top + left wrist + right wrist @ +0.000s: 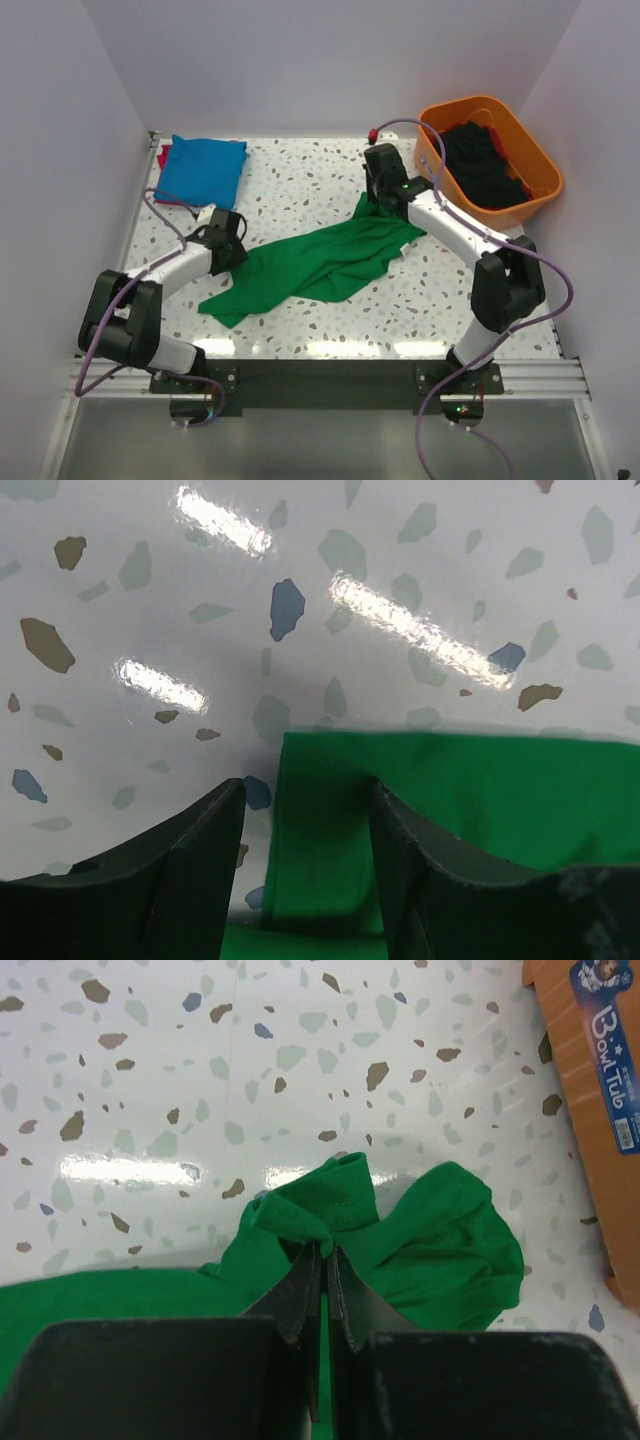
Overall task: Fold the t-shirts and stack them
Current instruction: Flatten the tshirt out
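Green t-shirt [320,262] is sprawling across the frame's centre; right gripper [322,1255] is pinching its bunched edge, left gripper [305,792] is hovering unclenched over its corner.

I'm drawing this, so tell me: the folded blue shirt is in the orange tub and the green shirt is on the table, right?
Not quite. The top view shows the folded blue shirt on the table, in its far left corner, not in the orange tub. The green shirt is on the table.
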`<move>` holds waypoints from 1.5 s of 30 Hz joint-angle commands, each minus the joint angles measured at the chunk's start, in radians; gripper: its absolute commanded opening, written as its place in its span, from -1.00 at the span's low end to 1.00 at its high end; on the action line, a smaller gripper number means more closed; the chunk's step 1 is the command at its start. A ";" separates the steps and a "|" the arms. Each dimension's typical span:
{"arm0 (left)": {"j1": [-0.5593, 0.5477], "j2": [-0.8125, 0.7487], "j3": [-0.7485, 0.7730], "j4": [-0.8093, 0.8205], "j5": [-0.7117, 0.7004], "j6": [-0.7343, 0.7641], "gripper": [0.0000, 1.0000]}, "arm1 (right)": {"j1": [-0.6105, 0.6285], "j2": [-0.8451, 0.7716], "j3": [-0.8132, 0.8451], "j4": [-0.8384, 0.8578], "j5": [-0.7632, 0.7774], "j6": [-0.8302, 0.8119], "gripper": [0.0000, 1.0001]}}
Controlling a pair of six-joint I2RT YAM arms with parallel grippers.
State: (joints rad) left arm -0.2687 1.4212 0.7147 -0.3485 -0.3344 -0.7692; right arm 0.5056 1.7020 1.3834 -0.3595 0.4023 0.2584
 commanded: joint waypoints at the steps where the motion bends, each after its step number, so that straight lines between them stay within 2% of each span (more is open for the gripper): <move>1: 0.003 0.059 0.048 0.011 -0.003 -0.027 0.15 | -0.001 -0.047 -0.004 -0.006 0.030 0.019 -1.00; 6: 0.005 0.157 0.086 0.039 -0.011 -0.031 0.13 | -0.003 -0.071 -0.026 -0.007 0.017 0.024 -1.00; 7: 0.005 0.172 0.095 0.034 -0.015 -0.036 0.05 | -0.003 -0.074 -0.030 -0.007 0.015 0.024 -1.00; 9: 0.005 0.211 0.123 0.026 0.001 -0.032 -0.25 | -0.003 -0.088 -0.029 -0.012 0.018 0.022 -1.00; 10: 0.005 0.219 0.126 0.026 0.021 -0.016 -0.68 | -0.001 -0.091 -0.024 -0.015 0.027 0.021 -1.00; 11: 0.003 0.222 0.124 0.040 0.041 -0.010 -0.90 | -0.001 -0.102 -0.021 -0.027 0.044 0.019 -1.00; 12: 0.003 0.217 0.106 0.048 0.061 -0.008 -1.00 | -0.002 -0.105 -0.011 -0.033 0.056 0.018 -1.00; 16: 0.003 0.150 0.045 0.082 0.064 -0.010 -1.00 | -0.003 -0.134 0.002 -0.047 0.076 0.013 -1.00; 22: 0.003 -0.105 0.080 0.037 0.012 0.056 -1.00 | -0.006 -0.229 0.031 -0.078 0.139 -0.018 -1.00; 29: 0.003 -0.485 0.244 -0.069 -0.087 0.103 -1.00 | -0.022 -0.453 0.069 -0.150 0.233 -0.021 -1.00; 37: 0.003 -0.705 0.520 -0.156 -0.150 0.157 -1.00 | -0.024 -0.649 0.222 -0.251 0.314 -0.065 -1.00; 41: 0.003 -0.771 0.635 -0.159 -0.157 0.174 -1.00 | -0.024 -0.743 0.319 -0.274 0.222 -0.054 -1.00; 43: 0.003 -0.792 0.740 -0.159 -0.086 0.195 -1.00 | -0.022 -0.774 0.408 -0.311 0.066 -0.053 -1.00; 45: 0.003 -0.801 0.793 -0.155 -0.034 0.199 -1.00 | -0.022 -0.774 0.483 -0.346 0.022 -0.050 -1.00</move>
State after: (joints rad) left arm -0.2707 0.6380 1.4048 -0.5102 -0.4007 -0.6289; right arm 0.4908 0.9485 1.7481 -0.6518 0.5194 0.2207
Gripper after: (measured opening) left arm 0.040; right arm 0.017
